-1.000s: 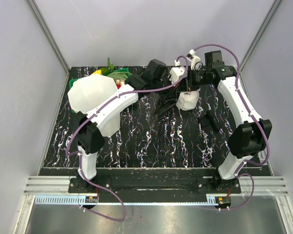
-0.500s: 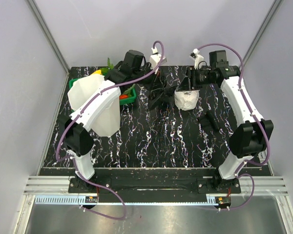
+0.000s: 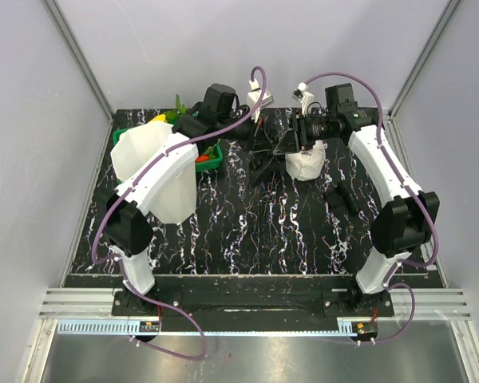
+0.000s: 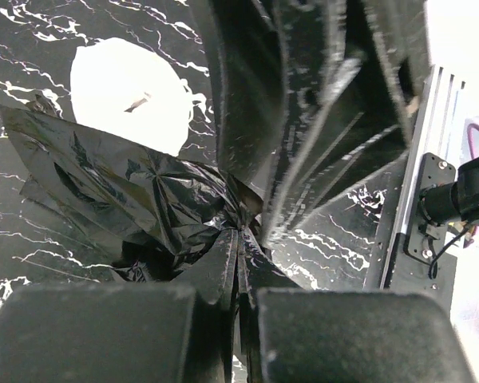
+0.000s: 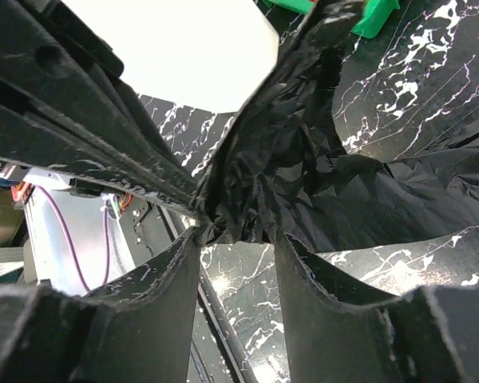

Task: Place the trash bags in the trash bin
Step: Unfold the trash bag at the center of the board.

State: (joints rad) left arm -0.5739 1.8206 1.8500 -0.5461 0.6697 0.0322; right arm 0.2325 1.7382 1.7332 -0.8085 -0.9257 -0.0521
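Note:
A thin glossy black trash bag (image 3: 265,157) hangs crumpled over the back of the table. My left gripper (image 3: 259,142) is shut on a fold of its film, which shows in the left wrist view as the bag (image 4: 128,191) spreading out from my left gripper (image 4: 239,243). My right gripper (image 3: 287,140) faces it from the right and stands open. In the right wrist view the bunched bag (image 5: 255,175) sits just at the tips of my right gripper (image 5: 235,239), not pinched. The white trash bin (image 3: 148,155) stands at the back left, beside the left arm.
A white roll of plastic (image 3: 305,164) lies right of the bag, under the right wrist. A green basket (image 3: 210,156) of toy vegetables sits between bin and bag. A dark oblong object (image 3: 341,198) lies on the marbled table (image 3: 247,231) near the right arm.
The left arm moved its shut gripper up and to the left and lifted the film. The right gripper moved left towards the bag and its jaws opened.

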